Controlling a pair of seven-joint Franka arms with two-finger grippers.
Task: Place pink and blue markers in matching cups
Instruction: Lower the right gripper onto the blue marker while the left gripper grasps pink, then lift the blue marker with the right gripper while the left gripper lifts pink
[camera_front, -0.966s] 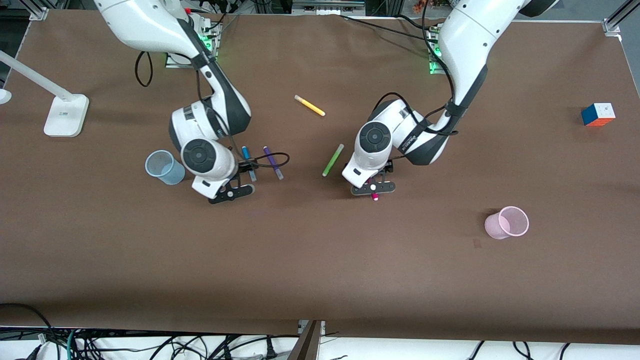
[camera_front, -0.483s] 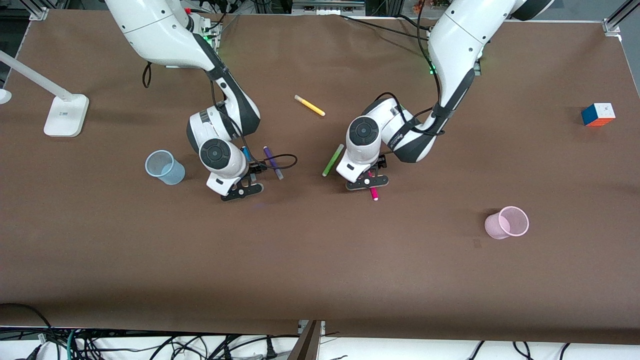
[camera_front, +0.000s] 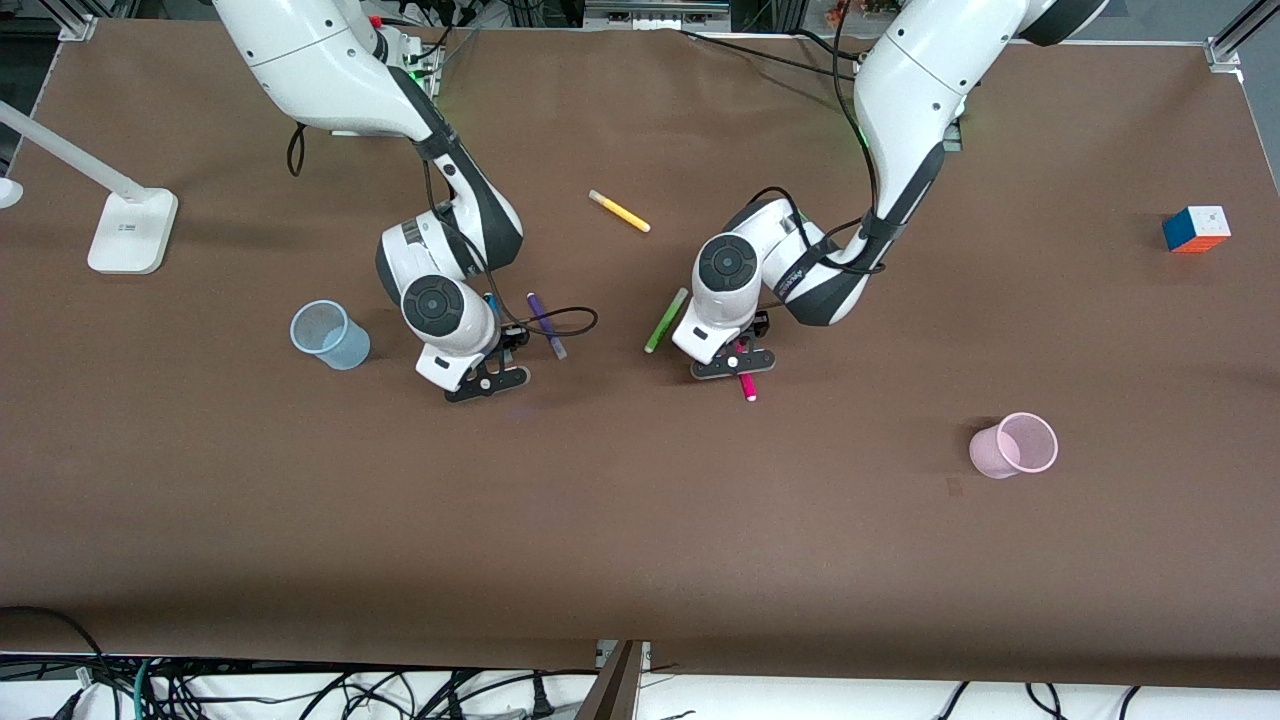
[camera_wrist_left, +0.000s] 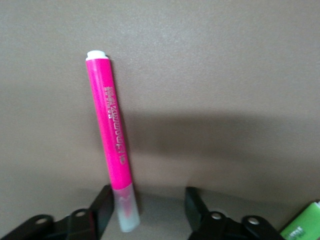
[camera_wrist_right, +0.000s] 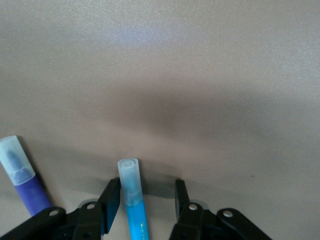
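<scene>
The pink marker (camera_front: 746, 386) lies flat on the table. My left gripper (camera_front: 741, 356) is low over it and open. In the left wrist view the marker (camera_wrist_left: 112, 140) has its pale cap between the fingers of my left gripper (camera_wrist_left: 148, 197), close to one finger (camera_wrist_left: 102, 200). The blue marker (camera_front: 491, 303) lies under my right gripper (camera_front: 503, 350), which is open. In the right wrist view my right gripper (camera_wrist_right: 146, 192) straddles the blue marker (camera_wrist_right: 134, 205), its cap poking out. The light blue cup (camera_front: 328, 335) stands beside the right arm. The pink cup (camera_front: 1015, 445) stands nearer the front camera, toward the left arm's end.
A purple pen (camera_front: 545, 325) lies right beside the blue marker and shows in the right wrist view (camera_wrist_right: 22, 187). A green pen (camera_front: 666, 320) lies beside the left gripper. A yellow pen (camera_front: 619, 211) lies nearer the bases. A colour cube (camera_front: 1196, 228) and a lamp base (camera_front: 130, 230) sit at the table's ends.
The right gripper has come down lower over the blue marker. The left gripper has come down lower over the pink marker. Both markers have stayed put.
</scene>
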